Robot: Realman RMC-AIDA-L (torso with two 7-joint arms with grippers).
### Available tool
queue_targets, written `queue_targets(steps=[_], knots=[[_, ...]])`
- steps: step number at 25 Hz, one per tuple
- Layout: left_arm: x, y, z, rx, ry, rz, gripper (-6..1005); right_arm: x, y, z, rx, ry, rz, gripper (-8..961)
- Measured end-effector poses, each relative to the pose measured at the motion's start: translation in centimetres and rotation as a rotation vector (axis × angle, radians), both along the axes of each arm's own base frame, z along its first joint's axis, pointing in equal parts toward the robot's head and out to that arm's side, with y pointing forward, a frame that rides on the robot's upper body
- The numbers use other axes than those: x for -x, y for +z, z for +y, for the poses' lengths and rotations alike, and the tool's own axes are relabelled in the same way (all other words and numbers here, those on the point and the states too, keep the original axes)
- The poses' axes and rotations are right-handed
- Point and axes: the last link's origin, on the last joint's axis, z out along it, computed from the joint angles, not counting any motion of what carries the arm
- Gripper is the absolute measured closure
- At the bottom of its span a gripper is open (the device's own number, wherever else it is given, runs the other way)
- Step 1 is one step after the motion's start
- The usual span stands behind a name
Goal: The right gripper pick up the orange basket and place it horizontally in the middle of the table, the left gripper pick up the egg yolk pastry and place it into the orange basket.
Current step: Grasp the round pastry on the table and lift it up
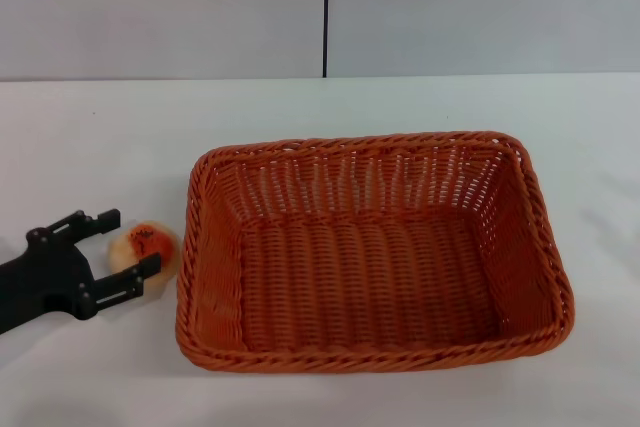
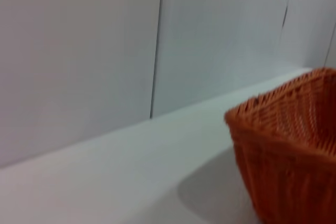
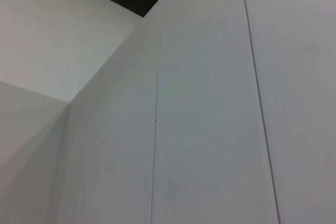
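head view shows the wide plain white worktop [image 1: 90,137] filling most of the frame, with pale grey wall panels [image 1: 160,7] across the top, split by a dark vertical seam. at centre and a little right of centre lies the large rectangular orange basket of woven wicker [image 1: 372,252], open side up, its long side running left to right, with slatted sides and a braided rim; nothing lies inside it. at the lower left edge of the frame the black two-fingered left tool with blocky angular fingers [image 1: 125,244] reaches in on its black arm. its fingers are spread, one above and one below the small round pale beige egg yolk pastry with an orange-red glazed top and dark specks [image 1: 145,245]. the lower finger's tip overlaps the pastry's edge; whether it actually touches cannot be told. the pastry sits on the worktop just beside the basket's left wall, outside it.

left wrist view shows a corner of the same basket [image 2: 291,145] at the right of the frame, the worktop and the wall panels behind.

right wrist view shows only plain white wall panels [image 3: 210,129]; the right tool appears in no view.
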Motion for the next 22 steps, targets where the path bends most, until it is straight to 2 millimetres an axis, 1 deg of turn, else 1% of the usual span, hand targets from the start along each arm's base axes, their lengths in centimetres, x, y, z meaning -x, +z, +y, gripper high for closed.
queue_targets(steps=[1,5,14,22], knots=[[0.0,0.0,0.0,0.0,0.0,0.0,265,0.0,0.0,0.0,0.0,0.0,0.0,427],[0.5,-1.1,0.0,0.025,0.029,0.032,267,0.2,0.0,0.3,0.0,0.008,0.0,427],[0.5,-1.2,-0.2,0.033,0.034,0.026,271,0.2,0.1,0.6,-0.002,0.0,-0.003,427],[0.7,-1.5,-0.6,0.035,0.045,0.022,441,0.1,0.1,0.7,0.002,-0.011,-0.001,427]])
